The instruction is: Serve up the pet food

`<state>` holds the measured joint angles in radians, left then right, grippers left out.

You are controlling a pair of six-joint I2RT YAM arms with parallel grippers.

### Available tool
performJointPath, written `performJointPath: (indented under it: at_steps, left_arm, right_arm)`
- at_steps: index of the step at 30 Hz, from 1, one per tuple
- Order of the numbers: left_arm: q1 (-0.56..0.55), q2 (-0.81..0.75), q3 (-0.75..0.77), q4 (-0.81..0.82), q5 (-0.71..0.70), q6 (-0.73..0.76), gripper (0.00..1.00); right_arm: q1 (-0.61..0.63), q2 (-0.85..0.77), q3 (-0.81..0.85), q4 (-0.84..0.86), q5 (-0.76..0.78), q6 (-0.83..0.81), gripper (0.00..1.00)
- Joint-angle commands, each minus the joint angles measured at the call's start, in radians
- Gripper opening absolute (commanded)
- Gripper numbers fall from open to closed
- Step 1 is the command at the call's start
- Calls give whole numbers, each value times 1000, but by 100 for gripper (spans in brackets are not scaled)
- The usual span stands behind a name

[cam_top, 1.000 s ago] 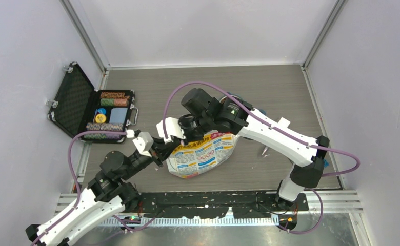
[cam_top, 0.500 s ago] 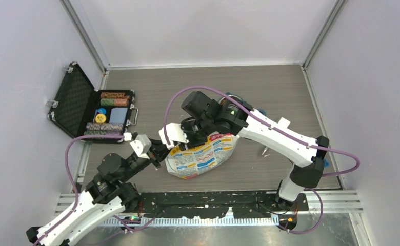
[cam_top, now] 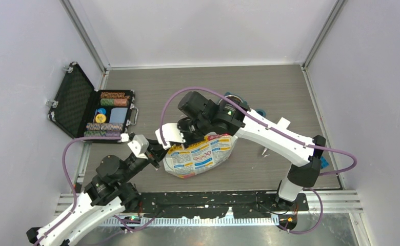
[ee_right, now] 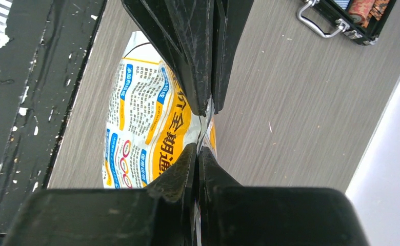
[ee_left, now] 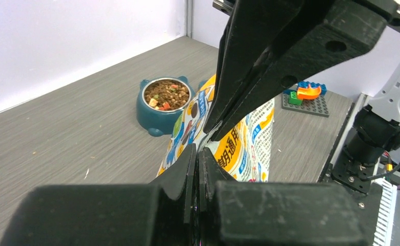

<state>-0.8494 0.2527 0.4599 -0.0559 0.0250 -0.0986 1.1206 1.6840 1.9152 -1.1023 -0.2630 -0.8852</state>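
A black case (cam_top: 75, 105) lies open at the left edge of the grey wood-grain table (cam_top: 270, 87), its lid leaning on the wall. Its tray holds rows of poker chips (cam_top: 104, 126). Near the table's right side sits a grey toy brick plate (ee_left: 318, 106) carrying an orange piece (ee_left: 306, 92).

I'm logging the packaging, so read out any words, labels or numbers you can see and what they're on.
"通用": big black characters on the yellow band of the food bag, row partly hidden.
Small print on the same bag: too small to read.
On the bowl and chip case: nothing readable.
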Motion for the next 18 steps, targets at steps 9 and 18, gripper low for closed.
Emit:
performJointPath:
  at_steps: [9, 18]
  left_arm:
    - [15, -80, 34, -14, -446, 12, 0]
    - [15, -116, 26, -27, -518, 24, 0]
  right_arm:
    - [-58, -32, 23, -190, 243, -12, 5]
    - [-81, -101, -46, -232, 364, -11, 5]
